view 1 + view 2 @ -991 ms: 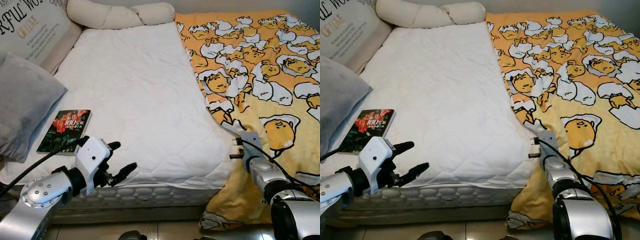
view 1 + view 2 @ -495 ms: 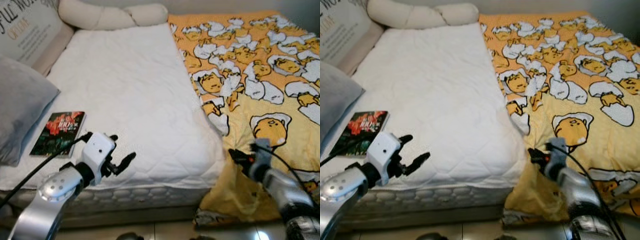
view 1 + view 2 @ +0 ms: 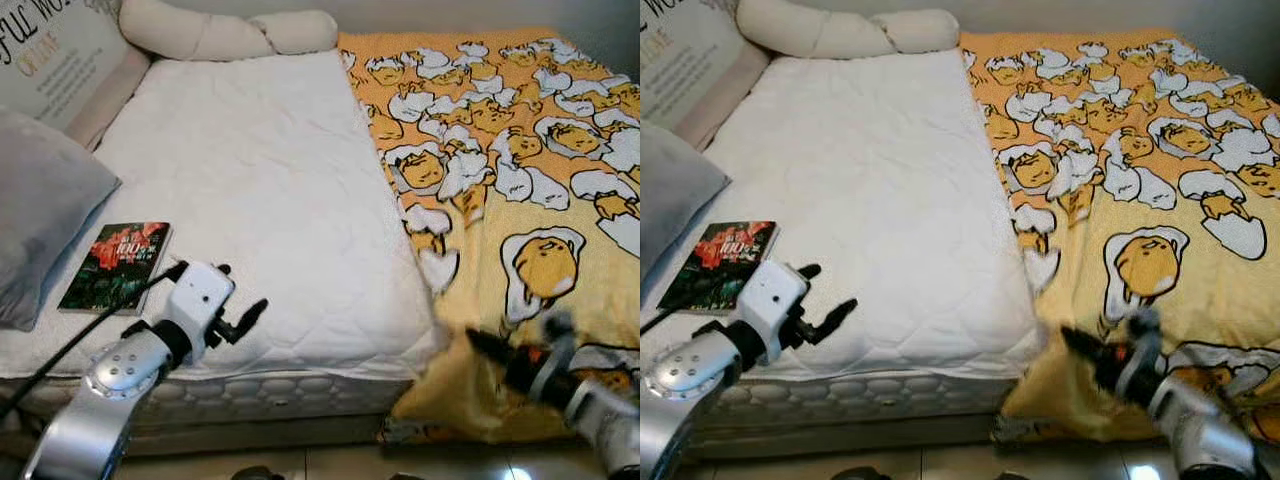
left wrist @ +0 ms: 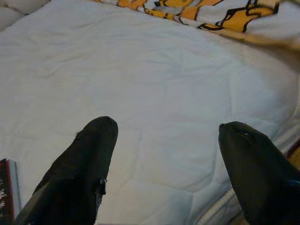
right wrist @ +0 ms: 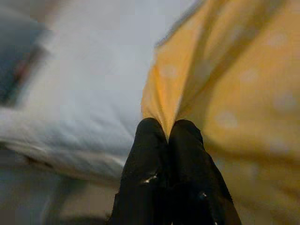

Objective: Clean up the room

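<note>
At the lower right of the head view, the right gripper (image 3: 478, 345) has its two black fingers (image 5: 150, 154) pressed together on a fold of the yellow cartoon-print blanket (image 3: 520, 160), pinching the cloth at the bed's near edge where it hangs toward the floor. The blanket covers the right half of the frame. At the lower left, the left gripper (image 3: 243, 300) hovers with its fingers (image 4: 89, 154) spread wide above the front edge of the white quilted mattress (image 3: 260, 190), holding nothing. A book with a dark red cover (image 3: 118, 265) lies on the mattress at middle left, just beside a grey pillow (image 3: 40, 210). A cream bolster (image 3: 225, 32) rests along the top of the frame.
</note>
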Tool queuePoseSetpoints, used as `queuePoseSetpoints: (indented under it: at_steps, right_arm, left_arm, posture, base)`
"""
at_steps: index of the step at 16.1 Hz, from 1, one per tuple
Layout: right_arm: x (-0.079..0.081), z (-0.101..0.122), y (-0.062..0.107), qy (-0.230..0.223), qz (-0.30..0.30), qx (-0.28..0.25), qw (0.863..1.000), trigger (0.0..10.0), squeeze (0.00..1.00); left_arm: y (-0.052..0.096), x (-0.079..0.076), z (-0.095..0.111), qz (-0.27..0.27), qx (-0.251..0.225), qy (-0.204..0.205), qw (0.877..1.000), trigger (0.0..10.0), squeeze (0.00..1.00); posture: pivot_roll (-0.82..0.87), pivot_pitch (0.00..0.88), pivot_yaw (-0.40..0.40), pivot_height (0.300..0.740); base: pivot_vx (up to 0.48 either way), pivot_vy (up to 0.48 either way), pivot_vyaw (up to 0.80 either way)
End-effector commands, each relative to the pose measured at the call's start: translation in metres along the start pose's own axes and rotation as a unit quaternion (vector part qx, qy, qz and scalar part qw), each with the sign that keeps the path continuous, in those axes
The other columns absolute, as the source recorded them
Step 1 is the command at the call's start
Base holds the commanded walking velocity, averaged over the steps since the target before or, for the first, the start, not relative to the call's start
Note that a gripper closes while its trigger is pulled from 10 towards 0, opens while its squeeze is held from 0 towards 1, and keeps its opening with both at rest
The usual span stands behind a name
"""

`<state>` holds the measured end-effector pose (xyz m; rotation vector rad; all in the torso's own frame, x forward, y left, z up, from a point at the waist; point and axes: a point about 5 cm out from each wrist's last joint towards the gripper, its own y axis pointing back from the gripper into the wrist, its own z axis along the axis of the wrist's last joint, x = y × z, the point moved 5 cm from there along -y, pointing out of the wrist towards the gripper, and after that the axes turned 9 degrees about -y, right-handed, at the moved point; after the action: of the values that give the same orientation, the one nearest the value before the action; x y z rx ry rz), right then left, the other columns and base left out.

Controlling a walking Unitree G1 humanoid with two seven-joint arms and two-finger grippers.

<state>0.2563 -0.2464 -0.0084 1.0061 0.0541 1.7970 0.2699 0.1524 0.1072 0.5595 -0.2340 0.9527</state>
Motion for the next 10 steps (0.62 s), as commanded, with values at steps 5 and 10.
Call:
queuePoseSetpoints:
  at_steps: [5, 10]
  right_arm:
    - [-0.008, -0.049, -0.036, 0.007, -0.091, 0.056, 0.994, 10.0, 0.0]
    - [0.032, -0.045, -0.05, 0.001, 0.012, 0.009, 1.0, 10.0, 1.0]
  left_arm:
    - [-0.007, 0.001, -0.004, -0.002, 0.013, -0.016, 1.0, 10.0, 0.0]
    - [-0.012, 0.011, -0.014, 0.062, 0.01, 0.041, 0.997, 10.0, 0.0]
  posture:
    - [-0.01, 0.0, 0.028, 0.74]
    - [-0.02, 0.0, 0.019, 0.74]
  base:
    - [0.0, 0.0, 0.0]
    - [0.0, 0.0, 0.0]
